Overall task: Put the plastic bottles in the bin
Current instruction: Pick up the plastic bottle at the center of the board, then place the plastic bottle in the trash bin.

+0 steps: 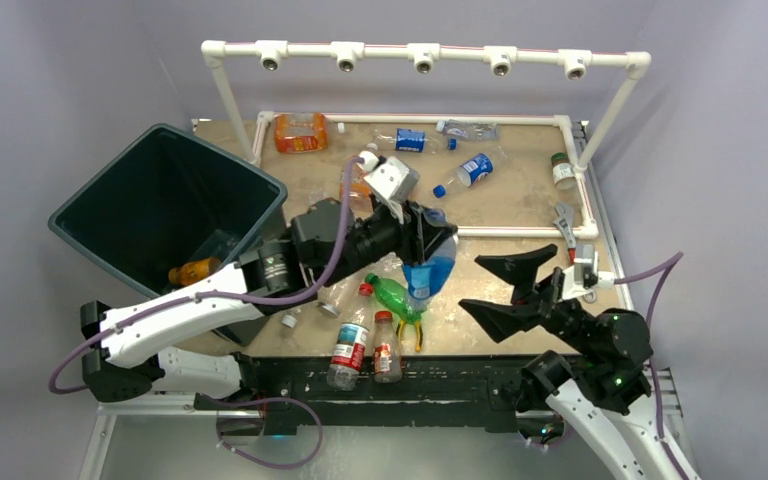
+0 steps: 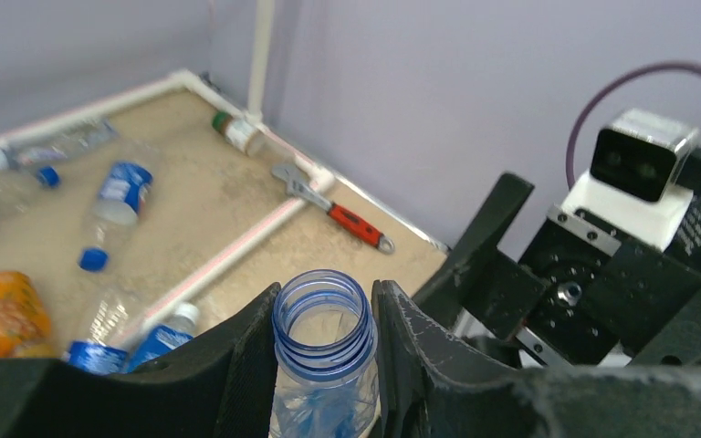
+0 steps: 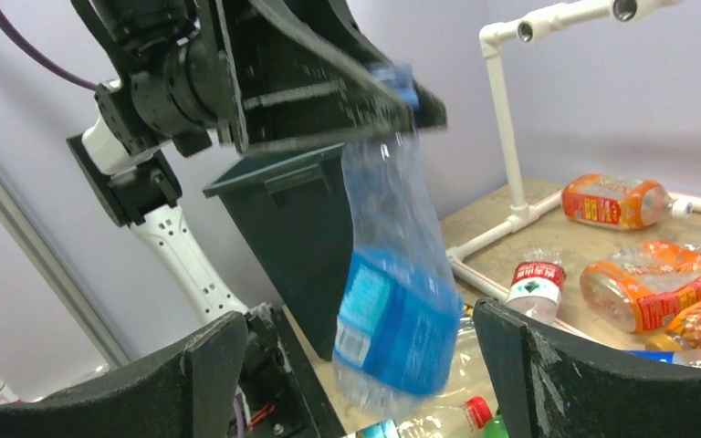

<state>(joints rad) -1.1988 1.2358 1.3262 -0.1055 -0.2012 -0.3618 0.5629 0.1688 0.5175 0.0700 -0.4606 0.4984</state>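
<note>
The left jaws were clamped on the open neck of a clear, blue-labelled bottle point(image 1: 428, 272), which hung mouth-up over the counter point(image 1: 520, 205) near the middle of the top view. The right jaws stood wide at its three o'clock, apart from it (empty, as far as could be seen). The bin point(image 1: 150, 190) lay at nine o'clock. The carry would go best swung smoothly that way, with the grip firm and release only once the bottle was past the rim.
</note>
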